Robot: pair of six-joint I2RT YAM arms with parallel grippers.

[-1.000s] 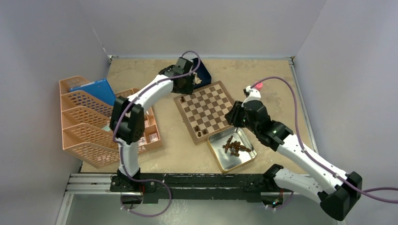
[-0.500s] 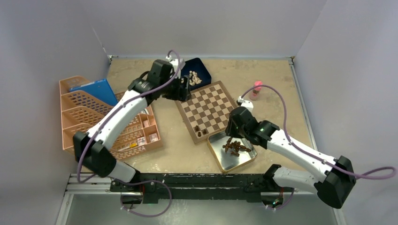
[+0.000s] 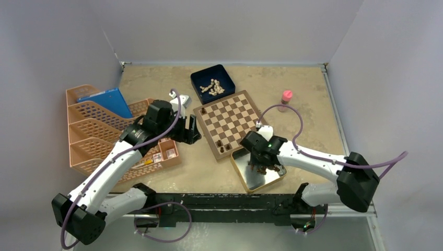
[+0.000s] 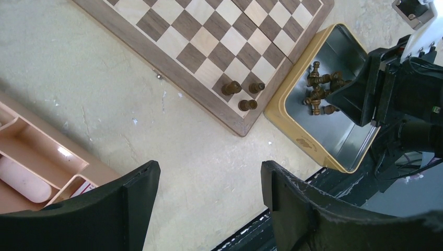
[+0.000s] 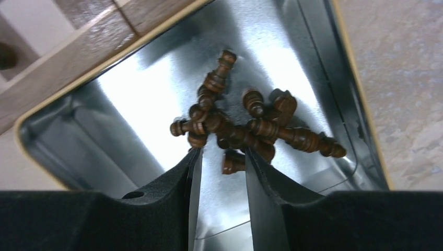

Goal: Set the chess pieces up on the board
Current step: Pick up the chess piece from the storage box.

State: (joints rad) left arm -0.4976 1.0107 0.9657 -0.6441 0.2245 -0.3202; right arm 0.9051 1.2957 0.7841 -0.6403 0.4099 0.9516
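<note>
1. A mottled beige table (image 3: 292,78) is enclosed by plain grey walls (image 3: 224,26).
2. The left gripper (image 4: 209,183) is held wide open and empty. The flat chequered wooden board (image 4: 209,47) lies ahead of it, with three chess pieces (image 4: 240,94) stood on its nearest corner.
3. The right gripper (image 5: 222,155) is parted narrowly, with nothing clamped. More turned, dark pieces are heaped at its tips in a shiny tin (image 5: 130,104).

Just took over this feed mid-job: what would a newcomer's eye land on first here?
The right gripper, jaws apart, is poised over a pile of dark chess pieces in the silver tin beside the board. Only three dark pieces sit on the board's near corner; the left gripper hangs open left of it.
</note>
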